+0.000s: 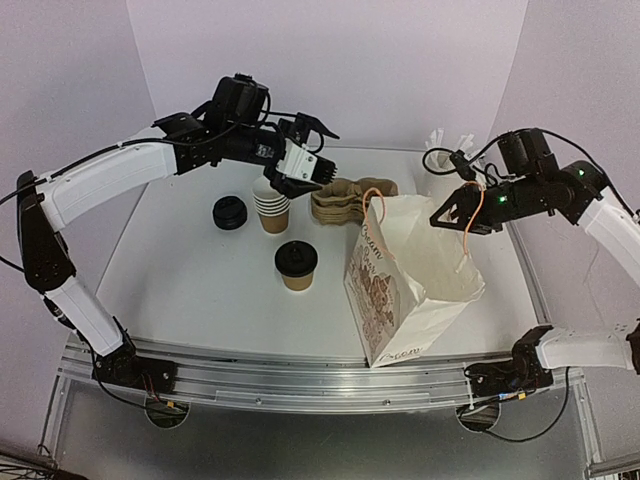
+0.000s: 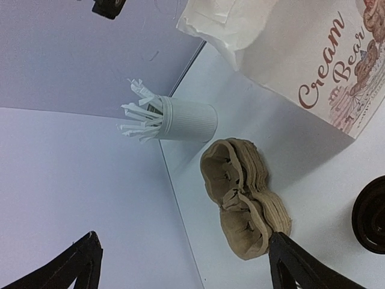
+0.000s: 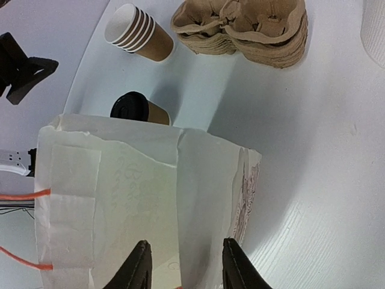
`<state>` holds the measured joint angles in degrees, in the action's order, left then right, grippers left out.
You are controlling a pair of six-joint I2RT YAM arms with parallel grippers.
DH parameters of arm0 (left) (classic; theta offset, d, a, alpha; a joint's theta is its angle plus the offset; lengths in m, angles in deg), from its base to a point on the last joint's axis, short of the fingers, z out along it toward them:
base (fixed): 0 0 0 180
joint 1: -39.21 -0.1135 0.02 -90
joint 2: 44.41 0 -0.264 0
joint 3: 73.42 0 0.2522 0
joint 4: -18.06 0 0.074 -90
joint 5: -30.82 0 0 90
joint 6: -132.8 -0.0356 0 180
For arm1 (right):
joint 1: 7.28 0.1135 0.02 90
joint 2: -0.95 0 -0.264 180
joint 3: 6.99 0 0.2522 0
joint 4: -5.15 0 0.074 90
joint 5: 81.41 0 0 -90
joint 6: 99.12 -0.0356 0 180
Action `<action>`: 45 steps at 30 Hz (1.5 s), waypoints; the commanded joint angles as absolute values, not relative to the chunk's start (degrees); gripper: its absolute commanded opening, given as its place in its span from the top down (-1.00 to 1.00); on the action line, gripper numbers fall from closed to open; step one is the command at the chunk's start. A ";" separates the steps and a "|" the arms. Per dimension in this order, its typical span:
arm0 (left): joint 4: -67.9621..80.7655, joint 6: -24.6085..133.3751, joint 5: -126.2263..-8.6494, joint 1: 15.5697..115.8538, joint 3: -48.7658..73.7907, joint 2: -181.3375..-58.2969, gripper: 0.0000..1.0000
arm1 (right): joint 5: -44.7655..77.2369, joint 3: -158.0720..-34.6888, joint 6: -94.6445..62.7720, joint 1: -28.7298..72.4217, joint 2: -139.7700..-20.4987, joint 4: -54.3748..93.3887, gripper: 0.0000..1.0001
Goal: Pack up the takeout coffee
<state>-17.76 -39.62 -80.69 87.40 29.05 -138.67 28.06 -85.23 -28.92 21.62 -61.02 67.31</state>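
The takeout coffee (image 1: 296, 265), a brown paper cup with a black lid, stands upright on the table left of the white paper bag (image 1: 410, 275). It also shows in the right wrist view (image 3: 137, 109), just behind the bag (image 3: 144, 198). My left gripper (image 1: 318, 160) is wide open and empty, held above the stack of lidless cups (image 1: 271, 205), well behind the coffee. In its wrist view the left gripper (image 2: 183, 236) faces the stack of carriers (image 2: 243, 205). My right gripper (image 1: 452, 218) is open at the bag's top, with its fingers (image 3: 142, 268) on either side of the bag's upper edge.
A stack of black lids (image 1: 230, 212) sits left of the cups. Brown pulp cup carriers (image 1: 345, 200) are stacked behind the bag. A white holder of stirrers (image 2: 186, 120) stands at the back right. The bag's orange handle (image 1: 470, 225) hangs by the right gripper. A rail (image 1: 300, 375) runs along the near edge.
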 commanded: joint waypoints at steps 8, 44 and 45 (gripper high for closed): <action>-12.29 -30.53 -77.02 87.12 28.04 -134.77 -0.92 | 17.25 -88.04 -30.18 21.76 -58.09 68.34 1.00; -8.58 -25.80 -86.63 88.86 19.98 -127.15 -0.88 | 24.35 -89.13 -39.77 21.76 -61.81 70.14 -0.08; -7.66 -28.01 -88.19 89.16 19.13 -126.79 -0.87 | 24.31 -88.68 -40.69 21.74 -61.34 70.01 -0.08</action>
<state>-11.58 -22.80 -80.31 87.90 20.42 -130.29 18.48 -89.51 -36.44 21.64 -62.30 70.54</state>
